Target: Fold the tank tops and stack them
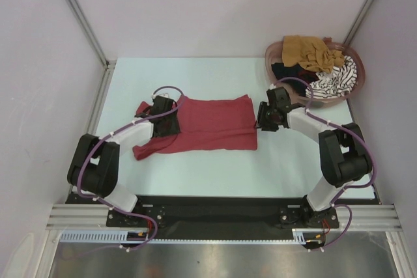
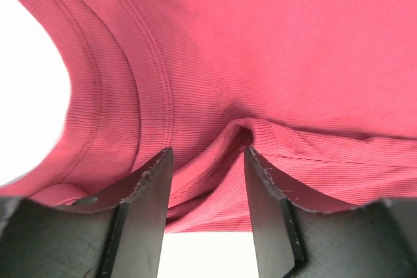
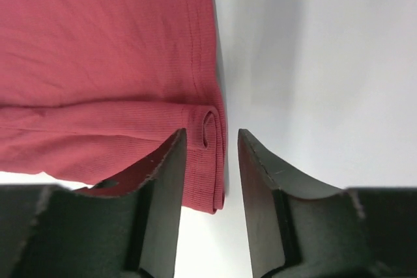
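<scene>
1. A dark red tank top (image 1: 212, 125) is pictured lying flat on the pale table (image 1: 195, 174) between the two arms, with one long edge doubled over on itself.
2. The left gripper (image 2: 208, 154) is placed at the strap end, beside the armhole. Its jaws are apart, and a raised ridge of ribbed cloth stands between them without being pinched.
3. The right gripper (image 3: 212, 136) is placed at the hem end. Its jaws are also apart, the rolled hem corner lies in the gap, and nothing is clamped.
4. A mustard top (image 1: 313, 50), a black top (image 1: 287, 69) and a striped top (image 1: 335, 81) are heaped in the oval basket (image 1: 359, 83) at the far right corner, well apart from the red one.
5. The cloth is judged to be light, soft and limp. It can be expected to sag and wrinkle when lifted, and to drag on the table rather than slide as one piece.
6. Hold is best taken at the stitched edges, meaning the hem corner and the strap seam, where the layers are thickest. Both layers of the fold should be caught together, or the fold is likely to be pulled open.
</scene>
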### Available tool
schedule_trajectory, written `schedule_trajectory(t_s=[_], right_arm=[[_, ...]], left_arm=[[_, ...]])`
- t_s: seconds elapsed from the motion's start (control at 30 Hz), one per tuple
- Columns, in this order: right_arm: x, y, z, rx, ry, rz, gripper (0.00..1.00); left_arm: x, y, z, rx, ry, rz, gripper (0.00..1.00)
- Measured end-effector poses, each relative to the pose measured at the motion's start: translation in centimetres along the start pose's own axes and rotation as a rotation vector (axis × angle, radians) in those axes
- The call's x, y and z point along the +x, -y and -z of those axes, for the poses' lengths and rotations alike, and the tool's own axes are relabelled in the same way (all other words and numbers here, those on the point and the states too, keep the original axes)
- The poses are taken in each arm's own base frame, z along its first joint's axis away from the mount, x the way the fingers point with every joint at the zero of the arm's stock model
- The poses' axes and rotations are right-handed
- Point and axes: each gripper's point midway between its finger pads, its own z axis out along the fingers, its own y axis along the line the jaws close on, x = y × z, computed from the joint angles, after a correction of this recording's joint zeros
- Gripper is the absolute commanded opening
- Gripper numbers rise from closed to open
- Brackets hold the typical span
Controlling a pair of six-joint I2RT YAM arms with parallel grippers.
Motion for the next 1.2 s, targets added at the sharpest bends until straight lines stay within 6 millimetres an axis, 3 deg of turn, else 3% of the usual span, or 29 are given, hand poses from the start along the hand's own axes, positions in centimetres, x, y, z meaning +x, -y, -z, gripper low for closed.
schedule_trajectory(t_s=[0.07,0.13,0.3,0.37,0.43,0.67,0.9,1.03,1.2], right_arm=[[-0.5,-0.1,0.1,-0.003,0.011,-0.002,0.44],[-1.1,-0.3,0.2,-0.01,0.024,-0.003,0.36],[-1.8,-1.0,0.4,-0.044,0.036,0.005,0.38],[-1.7,-1.2,0.4,-0.058,0.032,0.015,0.33],[-1.7,-1.4,0.5,-0.071,0.029,0.029,0.21],[-1.3,-2.0,0.5,-0.101,0.013,0.057,0.25],[0.2,-2.0,1.0,-0.109,0.001,0.061,0.13],[1.7,-1.9,1.2,-0.114,-0.017,0.058,0.01],[2.0,-2.3,1.1,-0.122,-0.02,0.058,0.0]], left_arm=[[-0.5,0.0,0.4,0.0,0.019,0.003,0.53],[-1.3,0.3,0.8,0.004,0.04,0.006,0.53],[-2.8,1.0,1.3,0.022,0.073,0.011,0.53],[-2.8,1.0,1.3,0.024,0.074,0.01,0.52],[-2.8,1.1,1.4,0.032,0.072,0.007,0.49],[-2.3,2.4,1.6,0.108,0.04,0.0,0.47],[-1.5,3.9,1.7,0.196,0.008,-0.001,0.44],[-1.3,4.5,1.8,0.231,-0.003,-0.002,0.43],[-1.0,5.0,1.1,0.257,-0.02,-0.003,0.42]])
